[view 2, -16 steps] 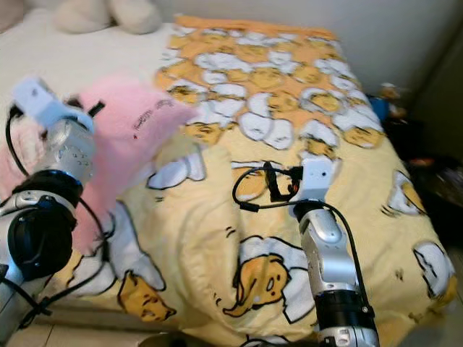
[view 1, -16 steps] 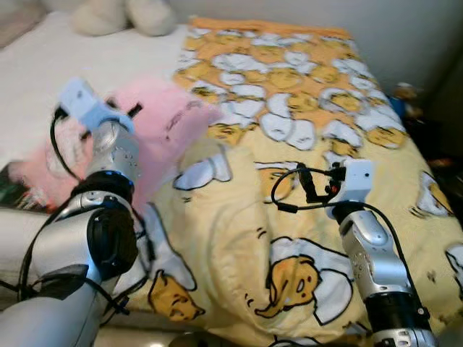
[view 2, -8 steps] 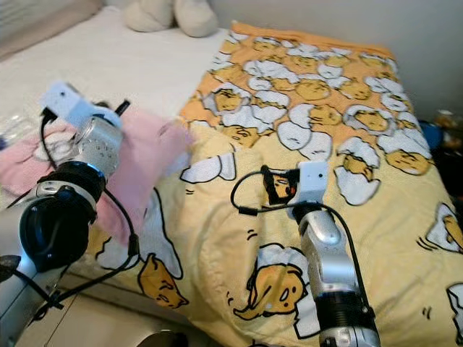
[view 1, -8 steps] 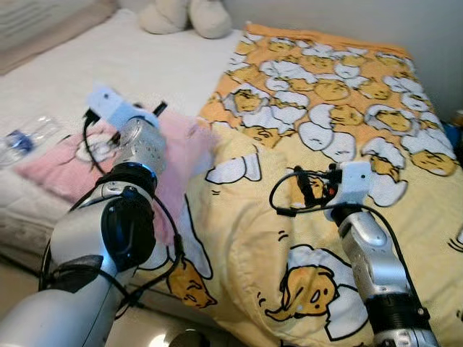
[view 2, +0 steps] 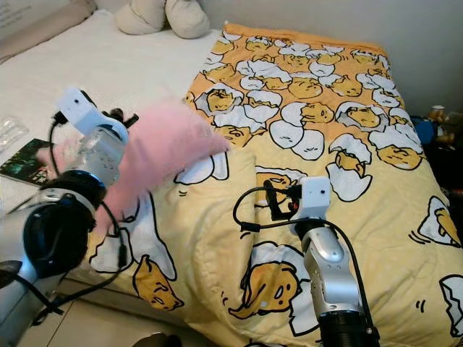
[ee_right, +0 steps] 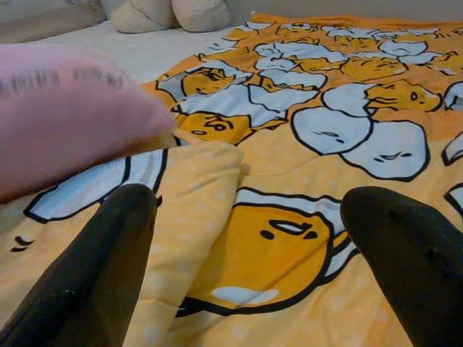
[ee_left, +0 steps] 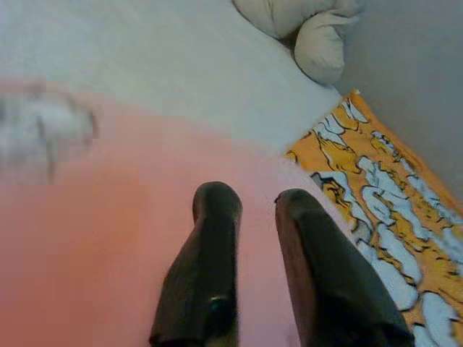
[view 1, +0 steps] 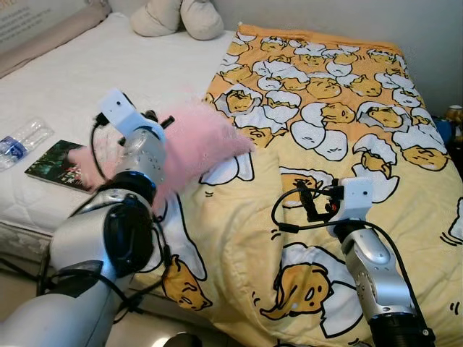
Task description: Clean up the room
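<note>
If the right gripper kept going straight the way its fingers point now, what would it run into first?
Most likely the yellow cartoon-print blanket spread on the bed: the open right gripper points low across it, and the folded blanket edge rises just ahead. The fluffy pink cloth lies off to one side; depth is uncertain.

A yellow and orange blanket [view 1: 340, 144], printed all over with white-and-yellow egg cartoon figures outlined in black, is spread over a bed sheeted in white [view 1: 108, 65]. A fluffy pink cloth [view 1: 192, 144] is seen beside it, and a cream plush toy [view 1: 177, 18] at the head. A dark green book [view 1: 56, 165] is laid on the white sheet.
</note>
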`<state>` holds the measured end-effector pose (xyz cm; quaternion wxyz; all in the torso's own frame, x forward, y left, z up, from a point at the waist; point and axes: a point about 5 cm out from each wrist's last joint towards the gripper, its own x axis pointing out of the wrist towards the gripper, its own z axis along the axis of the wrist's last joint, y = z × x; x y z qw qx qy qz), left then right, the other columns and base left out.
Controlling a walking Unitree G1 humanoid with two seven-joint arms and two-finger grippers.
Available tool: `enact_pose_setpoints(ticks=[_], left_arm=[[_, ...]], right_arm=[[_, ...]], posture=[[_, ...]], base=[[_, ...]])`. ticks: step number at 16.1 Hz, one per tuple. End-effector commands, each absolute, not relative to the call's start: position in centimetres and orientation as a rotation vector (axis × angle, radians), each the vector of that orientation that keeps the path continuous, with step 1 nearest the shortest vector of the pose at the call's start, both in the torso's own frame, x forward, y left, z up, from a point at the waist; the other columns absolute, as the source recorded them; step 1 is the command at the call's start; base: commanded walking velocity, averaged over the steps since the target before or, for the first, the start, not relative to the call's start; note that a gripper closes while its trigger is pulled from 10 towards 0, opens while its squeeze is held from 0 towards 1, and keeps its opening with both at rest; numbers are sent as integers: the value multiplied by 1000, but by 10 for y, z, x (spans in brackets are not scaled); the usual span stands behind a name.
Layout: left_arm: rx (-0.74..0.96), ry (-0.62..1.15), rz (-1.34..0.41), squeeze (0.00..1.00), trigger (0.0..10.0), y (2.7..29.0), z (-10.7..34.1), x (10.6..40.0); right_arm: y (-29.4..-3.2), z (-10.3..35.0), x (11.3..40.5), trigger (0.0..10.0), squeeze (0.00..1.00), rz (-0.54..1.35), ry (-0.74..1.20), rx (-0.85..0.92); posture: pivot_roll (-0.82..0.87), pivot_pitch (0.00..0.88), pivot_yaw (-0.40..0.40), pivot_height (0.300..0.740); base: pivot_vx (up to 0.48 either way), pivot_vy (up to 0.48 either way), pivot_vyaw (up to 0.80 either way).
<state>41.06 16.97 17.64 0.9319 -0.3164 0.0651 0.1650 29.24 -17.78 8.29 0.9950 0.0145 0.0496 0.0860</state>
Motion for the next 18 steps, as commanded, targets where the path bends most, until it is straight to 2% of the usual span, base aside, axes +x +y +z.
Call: enact_pose_setpoints(ticks=[1, 4, 5, 6, 7, 9, 10, 11, 14, 15, 18], left_arm=[[-701, 137, 361, 1000, 10000, 163, 178, 411], [-705, 67, 343, 1000, 10000, 165, 199, 416], [-650, 29, 326, 890, 10000, 170, 208, 418], [-347, -107, 296, 0, 10000, 195, 238, 419], [-289, -151, 298, 0, 10000, 204, 245, 418], [-60, -260, 320, 0, 10000, 231, 256, 410], [32, -286, 282, 1000, 10000, 241, 251, 404], [99, -241, 232, 1000, 10000, 241, 234, 400], [123, -57, 39, 1000, 10000, 208, 152, 379], [115, -59, -37, 1000, 10000, 195, 134, 362], [115, -216, -136, 1000, 10000, 179, 147, 334]], right_arm=[[-179, 88, 292, 10000, 0, 175, 89, 22], [-176, 88, 293, 10000, 0, 190, 89, 16], [-176, 89, 294, 10000, 0, 186, 84, 19], [-175, 93, 294, 10000, 0, 166, 54, 34], [-175, 94, 294, 10000, 0, 155, 47, 35], [-177, 98, 292, 10000, 0, 118, 18, 29], [-178, 104, 290, 10000, 0, 98, -14, 30], [-179, 107, 289, 10000, 0, 77, -34, 37], [-181, 104, 287, 10000, 0, 22, -56, 59], [-180, 103, 287, 10000, 0, 15, -67, 64], [-181, 106, 282, 10000, 0, -30, -93, 83]], posture=[[-190, 0, -2, 740], [-188, 0, 4, 740], [-188, 0, 6, 740], [-183, 0, 20, 740], [-181, 0, 22, 740], [-156, 0, 33, 740], [-137, 0, 37, 740], [-130, 0, 38, 740], [-100, 0, 52, 740], [-100, 0, 77, 740], [-105, 0, 90, 740]], base=[[0, 0, 0], [0, 0, 0], [0, 0, 0], [0, 0, 0], [0, 0, 0], [0, 0, 0], [0, 0, 0], [0, 0, 0], [0, 0, 0], [0, 0, 0], [0, 0, 0]])
